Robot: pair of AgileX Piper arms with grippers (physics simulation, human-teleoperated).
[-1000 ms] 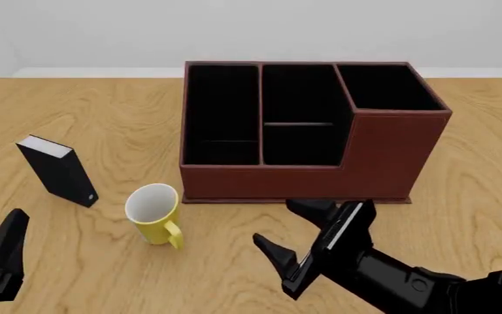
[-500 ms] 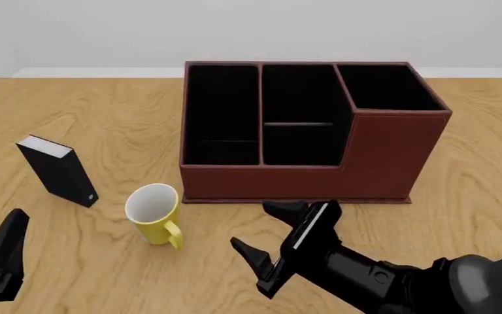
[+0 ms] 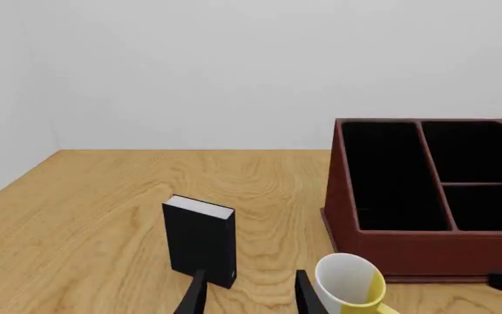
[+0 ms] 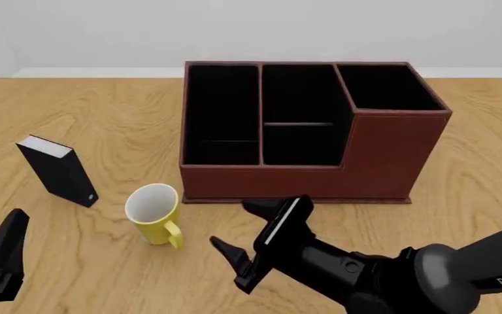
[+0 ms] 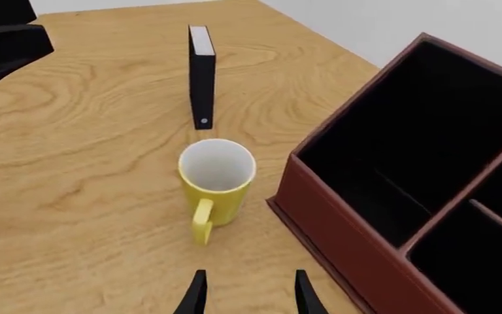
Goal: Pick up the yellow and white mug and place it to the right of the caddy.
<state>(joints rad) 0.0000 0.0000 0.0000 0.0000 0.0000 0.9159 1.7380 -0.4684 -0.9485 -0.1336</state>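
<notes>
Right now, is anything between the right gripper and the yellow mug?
No. In the right wrist view only bare wooden table lies between the right gripper and the yellow mug.

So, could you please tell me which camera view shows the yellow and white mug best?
The right wrist view: the yellow and white mug sits central, whole, with its handle clear. The front view shows it whole but smaller; the left wrist view crops it at the frame edge.

right arm (image 4: 382, 278): glossy black, rounded | white "PIPER" lettering | gripper (image 4: 244, 230): black, white strip

Black box (image 3: 200, 240) beyond open fingers (image 3: 193, 299); mug (image 3: 350, 281) beside caddy (image 3: 425, 252)
</notes>
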